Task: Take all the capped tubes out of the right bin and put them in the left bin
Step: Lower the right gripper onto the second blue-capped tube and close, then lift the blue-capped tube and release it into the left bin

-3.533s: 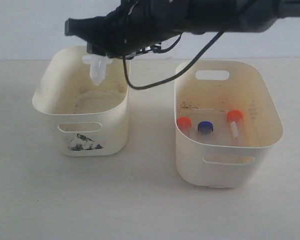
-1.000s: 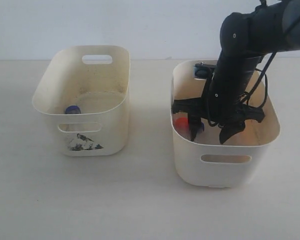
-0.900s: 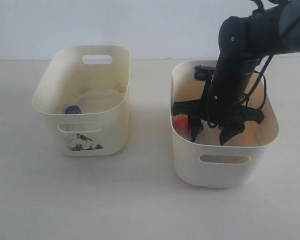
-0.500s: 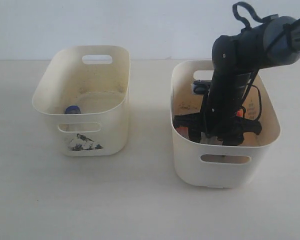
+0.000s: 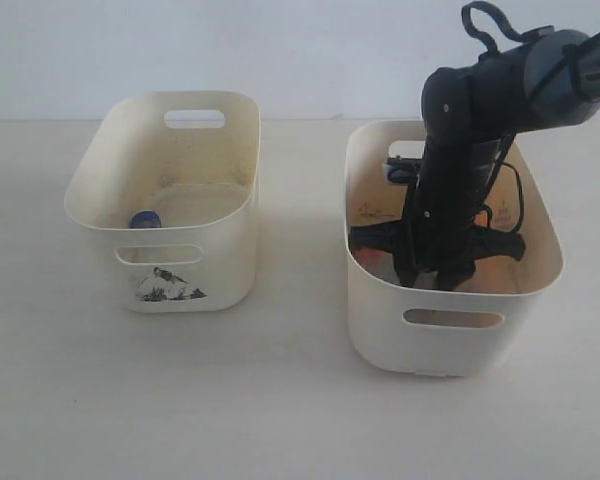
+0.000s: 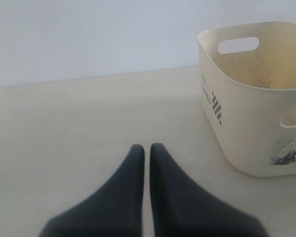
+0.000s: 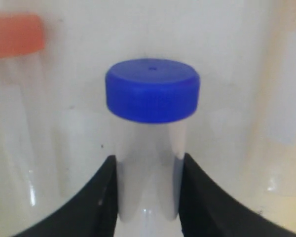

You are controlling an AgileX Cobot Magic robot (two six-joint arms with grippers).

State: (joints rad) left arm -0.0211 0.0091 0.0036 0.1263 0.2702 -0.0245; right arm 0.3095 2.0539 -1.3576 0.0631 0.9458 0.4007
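Observation:
My right gripper (image 5: 433,272) reaches straight down inside the right bin (image 5: 450,345), a plain cream tub. In the right wrist view its two black fingers press both sides of a clear tube with a dark blue cap (image 7: 150,91), and my right gripper (image 7: 148,160) is shut on it. Beside it lies a tube with an orange cap (image 7: 15,34). The left bin (image 5: 220,270) with the black smudged mark holds one blue-capped tube (image 5: 145,219). My left gripper (image 6: 144,146) is shut and empty over the table, apart from the left bin (image 6: 246,123).
The two bins stand side by side on a pale table (image 5: 280,400) with a gap between them. The right arm's black cable (image 5: 500,195) hangs into the right bin. A white wall (image 5: 280,50) runs behind.
The right arm has moved from over the left bin down into the right bin and its fingers now hold the blue-capped tube. The left bin and its tube have not moved.

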